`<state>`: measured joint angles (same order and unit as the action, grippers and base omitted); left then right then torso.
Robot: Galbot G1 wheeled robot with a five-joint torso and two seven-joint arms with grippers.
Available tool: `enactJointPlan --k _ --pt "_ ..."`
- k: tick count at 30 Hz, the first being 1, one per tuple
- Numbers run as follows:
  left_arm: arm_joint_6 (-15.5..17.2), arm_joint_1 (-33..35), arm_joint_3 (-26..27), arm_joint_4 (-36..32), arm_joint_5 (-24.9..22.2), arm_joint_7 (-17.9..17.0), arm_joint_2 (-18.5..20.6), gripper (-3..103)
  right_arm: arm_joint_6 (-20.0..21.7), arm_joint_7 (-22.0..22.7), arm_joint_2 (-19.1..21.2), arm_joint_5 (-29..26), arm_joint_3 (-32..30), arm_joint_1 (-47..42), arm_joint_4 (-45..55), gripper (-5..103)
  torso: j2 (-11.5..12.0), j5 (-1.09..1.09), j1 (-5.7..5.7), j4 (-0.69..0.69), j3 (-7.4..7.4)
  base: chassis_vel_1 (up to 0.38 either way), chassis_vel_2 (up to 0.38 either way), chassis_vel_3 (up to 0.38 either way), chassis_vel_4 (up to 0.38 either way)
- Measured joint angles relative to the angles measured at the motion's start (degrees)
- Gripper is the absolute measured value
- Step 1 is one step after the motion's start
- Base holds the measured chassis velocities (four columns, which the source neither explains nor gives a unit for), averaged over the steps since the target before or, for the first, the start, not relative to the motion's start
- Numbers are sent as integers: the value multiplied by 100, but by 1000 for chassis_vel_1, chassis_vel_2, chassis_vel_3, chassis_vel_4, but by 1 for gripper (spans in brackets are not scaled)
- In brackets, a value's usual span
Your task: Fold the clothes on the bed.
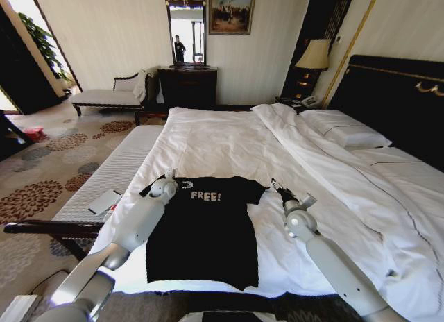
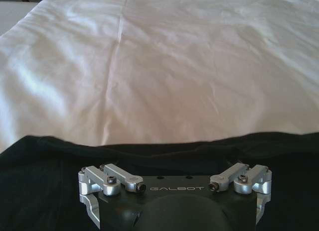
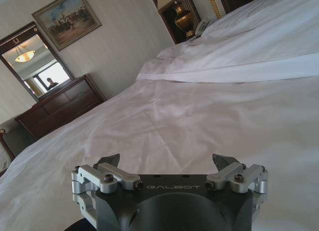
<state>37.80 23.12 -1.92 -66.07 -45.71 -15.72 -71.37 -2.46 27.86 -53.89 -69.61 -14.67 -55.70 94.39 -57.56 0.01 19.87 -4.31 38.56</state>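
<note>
Black T-shirt (image 1: 205, 228) lies btwn end effectors: left (image 1: 168, 175) at collar, state unclear; right (image 1: 276, 187) open, empty.

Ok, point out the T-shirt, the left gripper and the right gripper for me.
T-shirt (image 1: 201, 235): head view, middle of the black body.
Left gripper (image 1: 168, 175): head view, tip at the shirt's left shoulder.
Right gripper (image 1: 276, 187): head view, tip beside the right sleeve, over the sheet.

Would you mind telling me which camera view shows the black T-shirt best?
The head view: the whole black T-shirt lies flat on the bed, with its white "FREE!" print readable. The left wrist view shows one dark edge of it under the left gripper. The right wrist view gives just a dark sliver at the frame edge.
</note>
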Motion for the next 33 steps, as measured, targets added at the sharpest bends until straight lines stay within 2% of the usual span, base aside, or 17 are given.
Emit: enactJointPlan --k 4,5,8,12,15,18,22,23,26,28,29,32,33 --pt "-216 -433 234 545 120 80 -494 100 0 -9 3 -1 -120 -105 22 100 0 0 0 -1 0 0 0 0 0" --pt "-216 -433 234 545 120 80 -494 100 0 -9 3 -1 -120 -105 22 100 0 0 0 -1 0 0 0 0 0" --pt "-394 -793 618 1119 268 107 -866 100 0 -18 4 2 -164 -167 35 100 0 0 0 -3 0 0 0 0 0" --pt "-428 -1016 930 1395 296 111 -1008 100 0 -19 7 6 -169 -187 67 100 0 0 1 -1 0 0 0 0 0" --pt "-413 -1038 979 1297 221 105 -930 100 0 -18 16 6 -169 -191 104 100 0 -1 1 0 0 0 0 0 0" --pt "-344 -1002 1000 973 49 32 -739 100 0 -11 36 6 -163 -196 157 100 0 -1 1 1 0 0 0 0 0" --pt "-146 -786 1168 281 -366 -284 -205 100 -1 0 78 -9 -156 -211 301 100 0 -2 0 -1 0 0 0 0 0" --pt "-146 -786 1168 281 -366 -284 -205 100 -1 0 78 -9 -156 -211 301 100 0 -2 0 -1 0 0 0 0 0" --pt "5 -496 1505 -243 -720 -544 272 100 -1 10 97 -17 -143 -236 416 100 0 -3 1 0 0 0 0 0 0" --pt "183 -129 1760 -754 -1097 -720 650 100 -1 15 105 -11 -139 -267 494 100 0 -2 0 1 -1 0 0 0 0" --pt "183 -129 1760 -754 -1097 -720 650 100 -1 15 105 -11 -139 -267 494 100 0 -2 0 1 -1 0 0 0 0" --pt "430 845 2299 -1671 -1548 -789 1219 100 -1 19 125 -4 -154 -341 630 100 0 -5 0 3 -1 0 0 0 0" --pt "430 845 2299 -1671 -1548 -789 1219 100 -1 19 125 -4 -154 -341 630 100 0 -5 0 3 -1 0 0 0 0"
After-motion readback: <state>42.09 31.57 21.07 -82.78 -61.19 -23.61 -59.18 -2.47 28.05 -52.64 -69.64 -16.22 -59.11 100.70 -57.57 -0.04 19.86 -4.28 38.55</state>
